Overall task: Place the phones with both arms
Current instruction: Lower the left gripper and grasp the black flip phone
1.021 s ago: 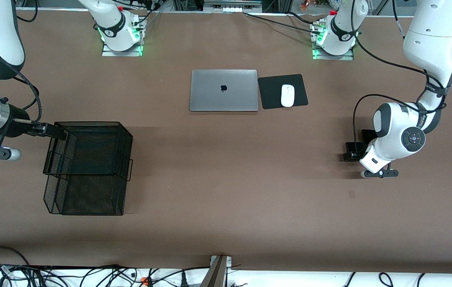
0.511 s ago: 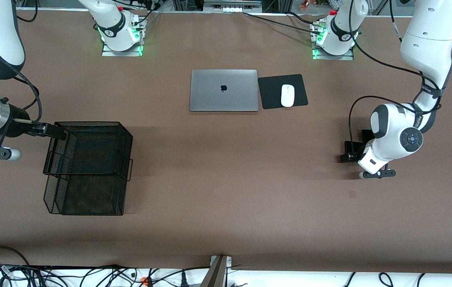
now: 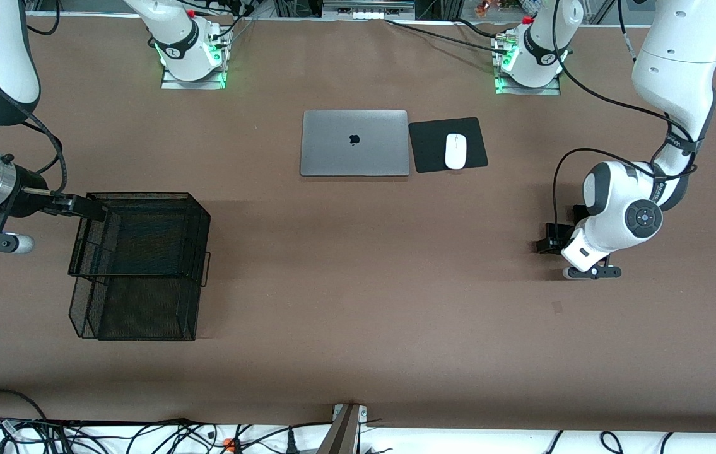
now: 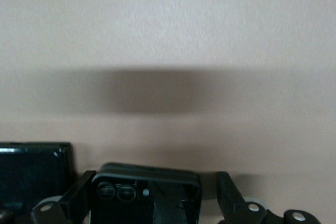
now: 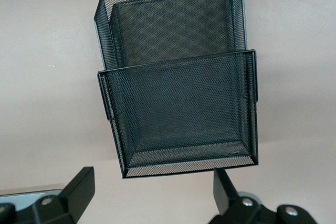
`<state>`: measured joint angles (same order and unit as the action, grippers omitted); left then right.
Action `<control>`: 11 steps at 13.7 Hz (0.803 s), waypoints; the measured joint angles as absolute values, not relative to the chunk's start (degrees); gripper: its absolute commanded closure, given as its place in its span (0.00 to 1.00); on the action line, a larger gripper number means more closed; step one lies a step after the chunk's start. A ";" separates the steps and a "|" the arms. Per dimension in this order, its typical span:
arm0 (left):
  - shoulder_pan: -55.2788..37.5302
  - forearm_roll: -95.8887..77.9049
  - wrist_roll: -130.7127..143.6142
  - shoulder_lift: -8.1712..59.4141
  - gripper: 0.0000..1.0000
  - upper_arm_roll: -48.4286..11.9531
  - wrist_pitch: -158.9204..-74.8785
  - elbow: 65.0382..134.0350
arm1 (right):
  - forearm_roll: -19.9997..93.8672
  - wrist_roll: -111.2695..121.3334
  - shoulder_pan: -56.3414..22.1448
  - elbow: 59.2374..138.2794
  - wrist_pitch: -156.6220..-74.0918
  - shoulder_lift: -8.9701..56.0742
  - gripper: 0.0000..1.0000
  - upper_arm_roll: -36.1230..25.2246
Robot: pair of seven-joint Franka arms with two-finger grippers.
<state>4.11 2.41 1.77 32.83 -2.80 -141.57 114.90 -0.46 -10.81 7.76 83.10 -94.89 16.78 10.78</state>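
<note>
My left gripper (image 3: 551, 243) is low over the table at the left arm's end. In the left wrist view it (image 4: 152, 199) is open, and its fingers stand on either side of a small black phone (image 4: 147, 195) with two camera lenses that lies on the table. One finger (image 4: 79, 195) is close against the phone; the other stands a little apart. The corner of a second black phone (image 4: 32, 169) lies beside it. My right gripper (image 3: 91, 209) is open and empty, up at the rim of the black mesh tray (image 3: 143, 265). The pale phone is not clearly in view.
The two-tier mesh tray (image 5: 178, 103) fills the right wrist view, with a pale flat edge (image 5: 26, 195) of something unclear beside it. A closed silver laptop (image 3: 354, 143) and a white mouse (image 3: 455, 151) on a black pad (image 3: 427, 157) lie near the bases.
My left arm's hand has shifted a little toward the middle of the table, staying low. My right arm has not moved.
</note>
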 measured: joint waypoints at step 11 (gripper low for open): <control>4.33 2.49 0.63 29.17 0.80 -2.70 -143.46 120.66 | -0.46 -10.81 7.75 83.10 -94.89 16.78 0.00 10.78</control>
<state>4.33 2.49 0.63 29.17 -2.70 -143.46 120.66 -0.46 -10.81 7.75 83.10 -94.89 16.78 10.78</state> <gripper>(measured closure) 0.181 0.000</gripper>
